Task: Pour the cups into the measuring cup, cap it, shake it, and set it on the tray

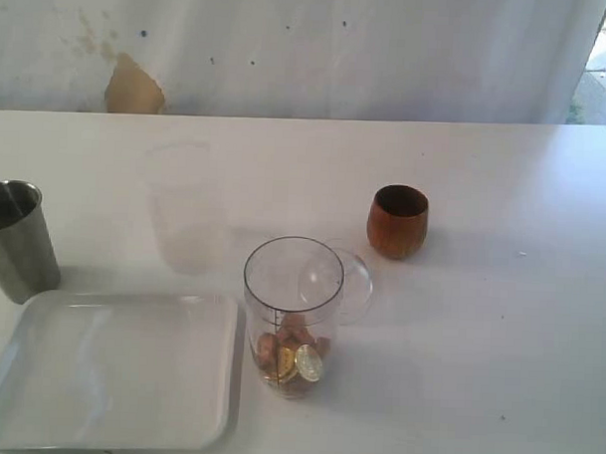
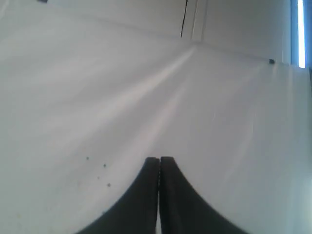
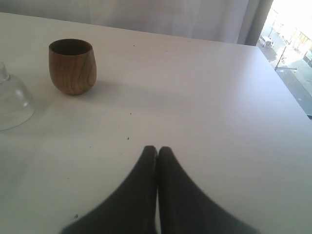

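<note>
Left gripper (image 2: 159,161): fingers pressed together, holding nothing, over white table (image 2: 97,97). Right gripper (image 3: 157,150): same, fingers closed and empty. Small rounded brown wooden cup (image 3: 72,66) well ahead of it, bare tabletop between. Tall clear graduated plastic measuring cup (image 1: 292,316) upright, uncapped, just beside flat white rectangular tray (image 1: 109,370). Gold and brown pieces at its bottom.

Right end effector (image 3: 157,148): over the surface (image 3: 219,122); wooden cup (image 3: 72,66) ahead of its tips, well apart.
Dome lid (image 3: 12,100): near the wooden cup, also ahead of that end effector.
Left end effector (image 2: 159,158): over the surface.
Measuring cup (image 1: 291,316): just right of the tray (image 1: 109,375), lid just behind it, small pieces (image 1: 293,361) inside.
Steel tumbler (image 1: 19,239): behind the tray's left corner.
Frosted cup (image 1: 187,208): behind the tray.
</note>
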